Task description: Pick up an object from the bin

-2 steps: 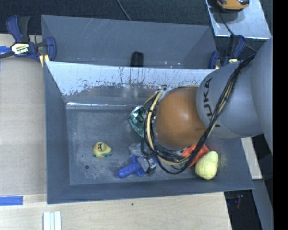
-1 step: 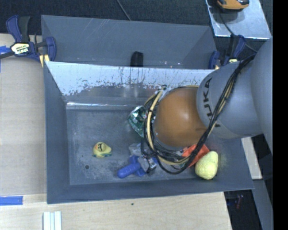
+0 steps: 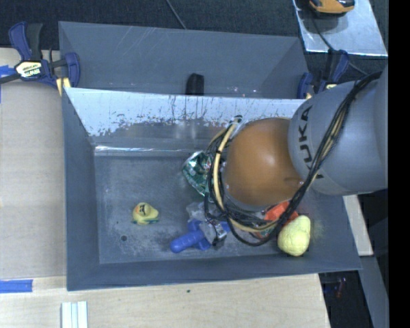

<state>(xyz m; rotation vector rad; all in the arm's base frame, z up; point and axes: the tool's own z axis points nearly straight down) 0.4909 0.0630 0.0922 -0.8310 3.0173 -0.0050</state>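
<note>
- Across most of the view lies the grey metal bin (image 3: 82, 203), its sloping walls running down to a flat floor with a few loose things on it.
- From the right, the grey arm (image 3: 345, 139) reaches over the rim and down into the right half of the bin.
- At the wrist sits a rounded orange-brown cover (image 3: 256, 159), with yellow and black cables (image 3: 222, 176) looped round its left and lower edge.
- Against the right wall, near the front corner, rests a pale yellow-green pear (image 3: 294, 235), just below the cover and touching the cables or very close to them.
- At the cover's left edge lies a crumpled green and white thing (image 3: 193, 170), partly under the cables.
- Below the cover, the gripper (image 3: 212, 225) hangs low over the floor near the front wall. The cover and cables hide it too much to tell whether it is spread or pressed together.
- Just left of the gripper, near the front wall, lies a blue plastic piece (image 3: 189, 242), the thing nearest the tool. Whether the two touch cannot be told.
- Well apart to the left, alone on the floor, sits a small yellow thing (image 3: 145, 213).
- Between the cover and the pear peeps an orange bit (image 3: 277, 211).
</note>
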